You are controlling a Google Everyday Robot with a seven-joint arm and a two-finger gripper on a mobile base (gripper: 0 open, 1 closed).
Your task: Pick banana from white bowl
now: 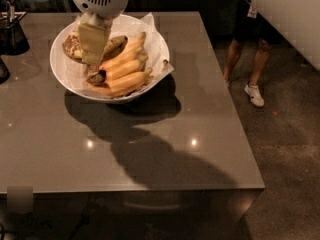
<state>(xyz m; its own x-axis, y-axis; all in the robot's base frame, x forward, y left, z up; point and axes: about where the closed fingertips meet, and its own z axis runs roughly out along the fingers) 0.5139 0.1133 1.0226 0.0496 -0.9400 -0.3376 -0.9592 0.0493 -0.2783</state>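
A: Gripper, where was it?
B: The gripper (93, 58) hung over the far left of the table (165, 159), reaching down from its white rounded head into the white bowl (59, 73). Its tip sat among the fruit, left of the bowl's centre.

A: Open or closed?
B: Couldn't tell. Couldn't tell either if it had hold of anything.

A: Target?
B: The banana (116, 44), brown-speckled, lay behind the gripper in the view and stuck out on both sides of it. Whether the two touched, couldn't tell.

A: Other contents?
B: Crumpled white paper (152, 24) lined the bowl and poked over the right rim. A bunch of cleaner yellow bananas (125, 71) lay just right of the gripper, on the near side of the speckled one.

A: Surroundings?
B: A dark container (12, 34) stood at the far left edge of the table, apart from the bowl. A person's legs (245, 54) and a white shoe (255, 95) were on the floor, off the table's far right.
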